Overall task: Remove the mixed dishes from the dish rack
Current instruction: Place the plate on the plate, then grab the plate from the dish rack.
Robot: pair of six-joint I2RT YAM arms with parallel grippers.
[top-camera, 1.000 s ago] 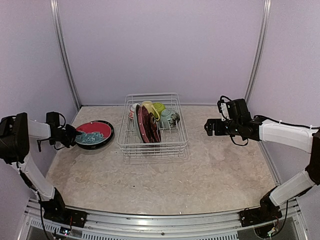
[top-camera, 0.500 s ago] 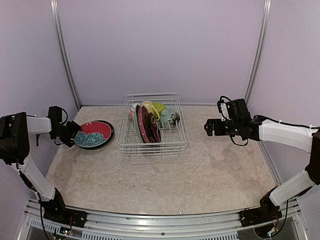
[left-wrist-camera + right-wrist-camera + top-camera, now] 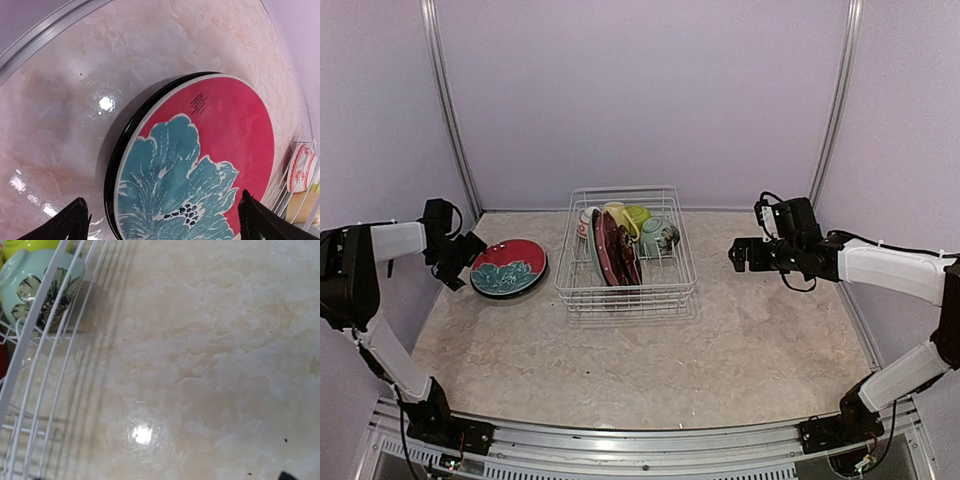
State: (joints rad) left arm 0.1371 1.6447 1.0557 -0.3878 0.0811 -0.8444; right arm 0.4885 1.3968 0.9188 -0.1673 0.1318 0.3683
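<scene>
Teal-and-red round plate point(image 3: 508, 268) lies unloaded on the worktop point(image 3: 720, 340), just released by left end effector point(image 3: 460, 260); right end effector point(image 3: 738, 255) waits open.

Text check: nothing legible.
Only print in view is a small block of dark lettering point(image 3: 198, 103), a few short stacked lines, on the red field of the teal-and-red plate point(image 3: 235, 145). It sits near the plate's upper rim, above the teal flower, in the left wrist view. It's too small and blurred to make out any word, brand or number. From the top camera the print doesn't resolve at all.
</scene>
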